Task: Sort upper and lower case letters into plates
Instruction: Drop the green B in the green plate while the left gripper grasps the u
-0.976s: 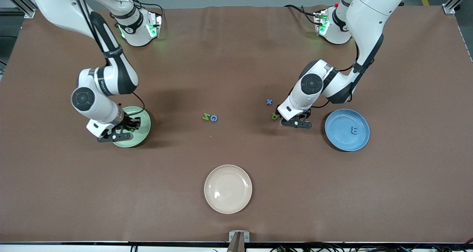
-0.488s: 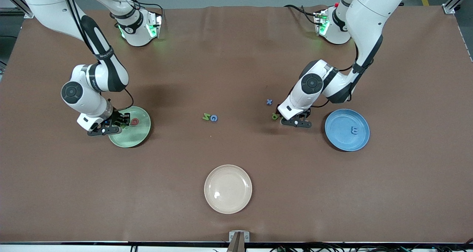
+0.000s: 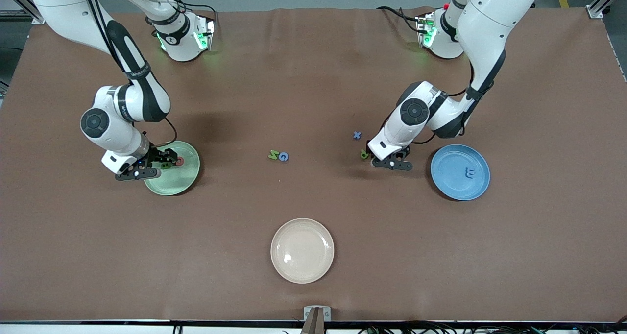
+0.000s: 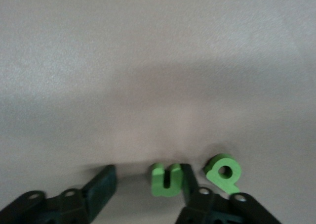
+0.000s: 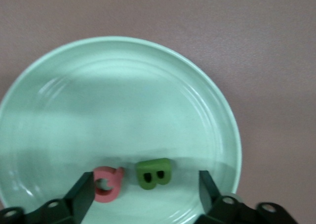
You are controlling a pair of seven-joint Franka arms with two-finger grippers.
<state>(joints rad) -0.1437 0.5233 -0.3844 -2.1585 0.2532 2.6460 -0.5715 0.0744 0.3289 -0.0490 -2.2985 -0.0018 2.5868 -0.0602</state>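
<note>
Currently the small chunky green lowercase n lies flat on the brown table mat, w/ the green lowercase p just beside it. The n sits between the fingers of the left gripper, which are apart around it and not yet seen clamped; one finger touches or nearly touches the n's side, the other stands clear. Both letters are judged light, stiff and small, so a pinch across the n's flat sides, low near the mat, is called for; slip risk looks modest, but the p could be nudged by the adjacent finger.

The blue x lies on the mat near these two, farther from the front cam. A blue m is already in the glossy blue plate, toward the left arm's end.

At mid-table a green N and blue G lie touching.

In the glossy light green plate, toward the right arm's end, a red Q and green B rest side by side, apart from each other. The right gripper is low over that plate, fingers spread wide, nothing held; the B lies loose between them.

A cream-white plate sits nearest the cam, unused.
</note>
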